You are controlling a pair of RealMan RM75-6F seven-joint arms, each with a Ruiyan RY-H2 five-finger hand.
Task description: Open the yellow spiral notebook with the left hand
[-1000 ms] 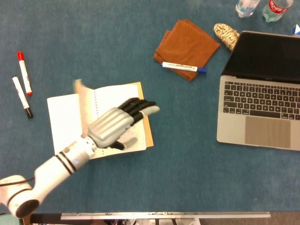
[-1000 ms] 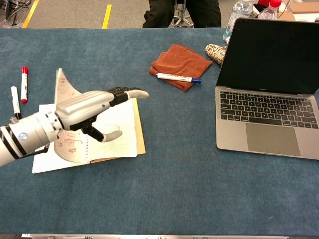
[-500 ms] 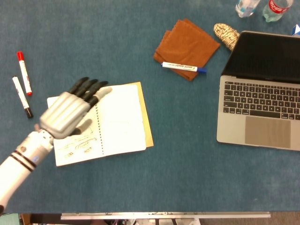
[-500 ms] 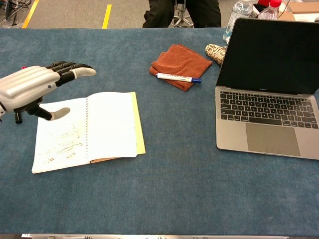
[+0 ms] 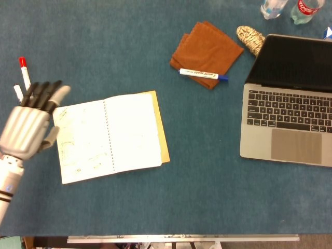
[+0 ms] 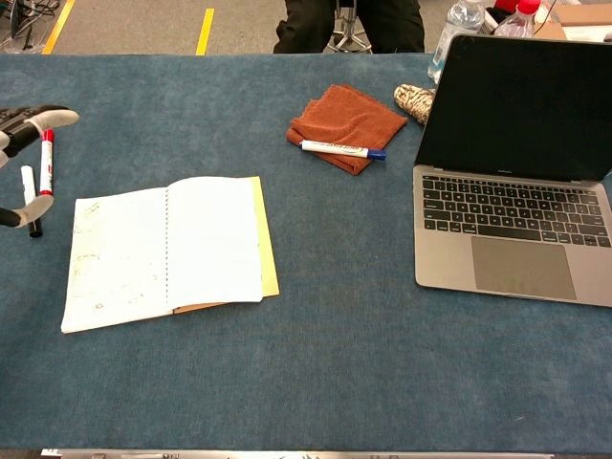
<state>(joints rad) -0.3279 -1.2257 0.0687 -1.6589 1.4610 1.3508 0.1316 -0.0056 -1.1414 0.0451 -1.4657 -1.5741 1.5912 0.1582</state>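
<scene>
The yellow spiral notebook (image 5: 110,136) lies open and flat on the blue table (image 5: 197,192), two white pages showing, with faint scribbles on its left page and the yellow back cover edge visible along its right side. Just beside the notebook's left edge, the left hand (image 5: 27,122) holds nothing; its fingers (image 5: 44,93) are extended side by side, pointing away from the robot, and it does not touch the table. Beyond those fingers, left of the notebook, lie a red marker (image 6: 45,161) and a black marker (image 6: 30,199), partly hidden in the head view. Well to the right of the notebook stands an open laptop (image 5: 289,111), screen dark. Farther back, right of the notebook, a folded brown cloth (image 5: 206,46) carries a blue-capped marker (image 5: 203,74) on its near edge. A patterned object (image 5: 250,38) sits between cloth and laptop. Two bottles (image 5: 288,9) stand at the far edge. The right hand is not visible in either view.
</scene>
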